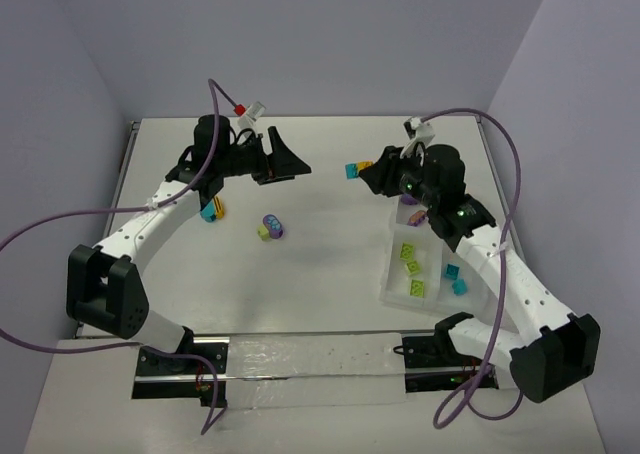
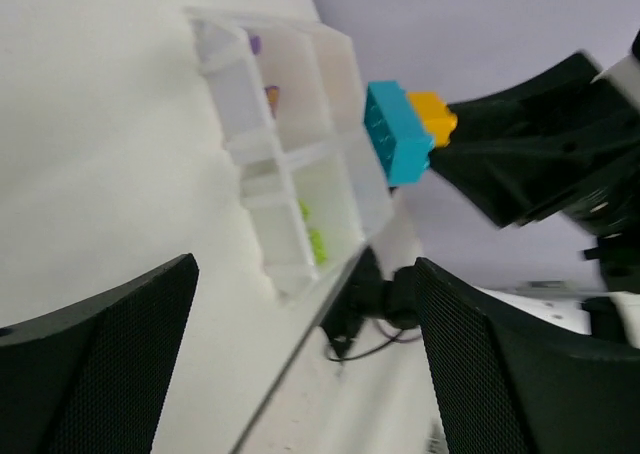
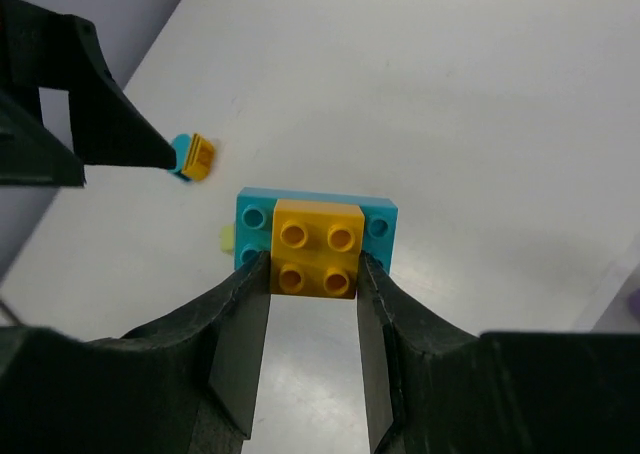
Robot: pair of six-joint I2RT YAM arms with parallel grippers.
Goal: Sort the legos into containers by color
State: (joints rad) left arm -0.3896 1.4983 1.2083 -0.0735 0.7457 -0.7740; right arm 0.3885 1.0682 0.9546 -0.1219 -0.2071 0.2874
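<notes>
My right gripper [image 1: 362,172] is shut on a joined teal-and-orange lego pair [image 3: 315,246], pinching the orange brick and holding it above the table's middle back; the pair also shows in the left wrist view [image 2: 405,129]. My left gripper [image 1: 290,170] is open and empty in the air, facing the pair from the left. The four-compartment tray [image 1: 392,274] sits at the right, with lime legos [image 1: 411,267], teal legos [image 1: 455,277] and a purple one [image 1: 415,216] inside. A purple-and-lime pair [image 1: 270,226] and another teal-and-orange pair [image 1: 212,211] lie on the table.
A clear strip with black brackets [image 1: 300,359] lies along the near edge between the arm bases. Purple cables loop beside both arms. Walls close off the table at the back and sides.
</notes>
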